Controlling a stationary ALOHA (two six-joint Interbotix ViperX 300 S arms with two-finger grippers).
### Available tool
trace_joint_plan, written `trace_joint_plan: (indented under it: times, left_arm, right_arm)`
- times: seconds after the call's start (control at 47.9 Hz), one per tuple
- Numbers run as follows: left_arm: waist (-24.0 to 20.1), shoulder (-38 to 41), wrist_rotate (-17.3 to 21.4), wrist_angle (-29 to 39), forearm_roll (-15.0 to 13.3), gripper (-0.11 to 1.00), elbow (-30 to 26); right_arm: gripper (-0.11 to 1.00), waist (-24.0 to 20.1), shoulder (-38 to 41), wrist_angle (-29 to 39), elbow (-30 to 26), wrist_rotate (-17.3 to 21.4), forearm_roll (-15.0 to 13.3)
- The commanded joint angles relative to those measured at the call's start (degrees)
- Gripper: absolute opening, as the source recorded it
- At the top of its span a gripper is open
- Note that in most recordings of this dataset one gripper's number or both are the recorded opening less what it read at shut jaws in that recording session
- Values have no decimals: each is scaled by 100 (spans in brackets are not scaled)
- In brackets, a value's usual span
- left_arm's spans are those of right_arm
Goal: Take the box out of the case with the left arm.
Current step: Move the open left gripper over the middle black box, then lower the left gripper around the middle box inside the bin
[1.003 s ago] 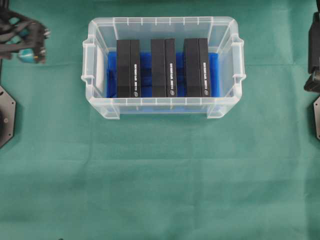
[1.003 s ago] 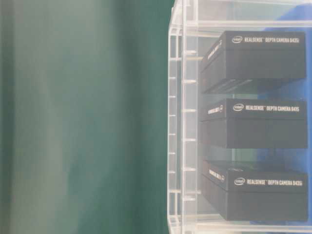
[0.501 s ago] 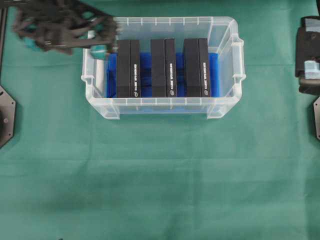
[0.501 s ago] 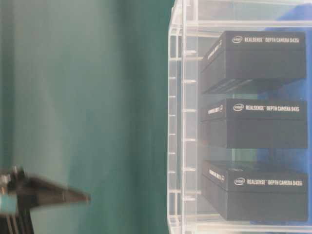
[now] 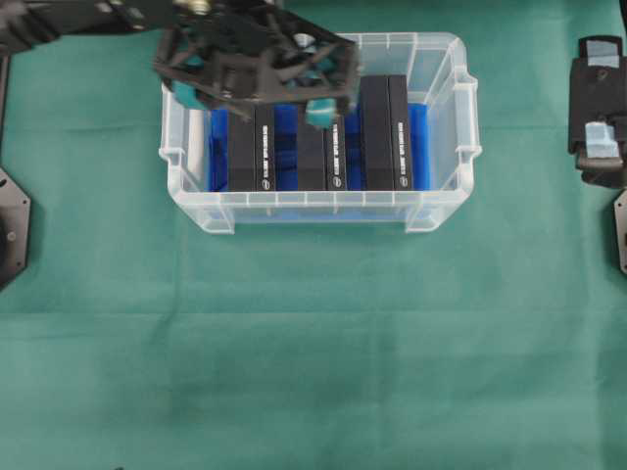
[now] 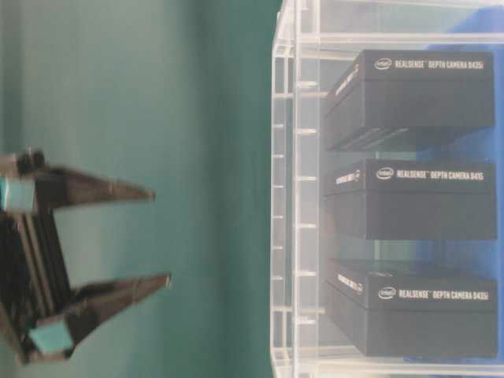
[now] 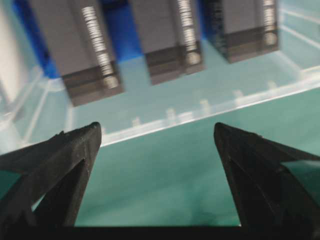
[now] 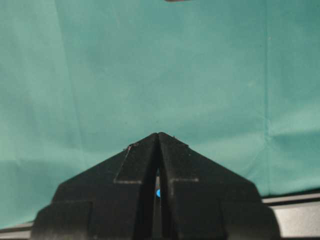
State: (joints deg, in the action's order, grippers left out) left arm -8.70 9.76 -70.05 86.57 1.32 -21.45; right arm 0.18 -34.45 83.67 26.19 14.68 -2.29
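The clear case (image 5: 443,59) with a blue bottom stands at the back middle of the green cloth. Three black boxes stand side by side in it: left (image 5: 252,157), middle (image 5: 323,162), right (image 5: 384,132). My left gripper (image 5: 253,98) hovers above the case's left half, over the left and middle boxes, wide open with nothing between its teal-padded fingers. The left wrist view shows the left gripper (image 7: 156,127) above the case's rim (image 7: 200,107), with the boxes (image 7: 165,40) beyond. In the table-level view the left gripper (image 6: 157,235) is apart from the case (image 6: 285,197). My right gripper (image 8: 158,134) is shut and empty over bare cloth.
The right arm (image 5: 596,98) stays at the right edge, away from the case. Black base plates sit at the left (image 5: 10,225) and right (image 5: 619,230) edges. Green cloth (image 5: 313,343) covers the table in front of the case.
The left gripper swung right from the case's back left corner to above the left and middle boxes. It stayed open. The boxes and case have not moved.
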Motion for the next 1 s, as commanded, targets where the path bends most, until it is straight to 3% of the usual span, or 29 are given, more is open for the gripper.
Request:
trace_joint_plan:
  times: [0.0,0.293,0.982]
  left_arm:
    - [44,97,9,-18,18,97,-396]
    - [9,536,9,9,26,97,-923]
    - [-105,554,9,114,53,97,-914]
  right_arm:
    - [2,9,-9,9,-123,18,0]
    - [2,0,-18,9,-123,18,-9]
    - [2,0,-26,9,-114,18,0]
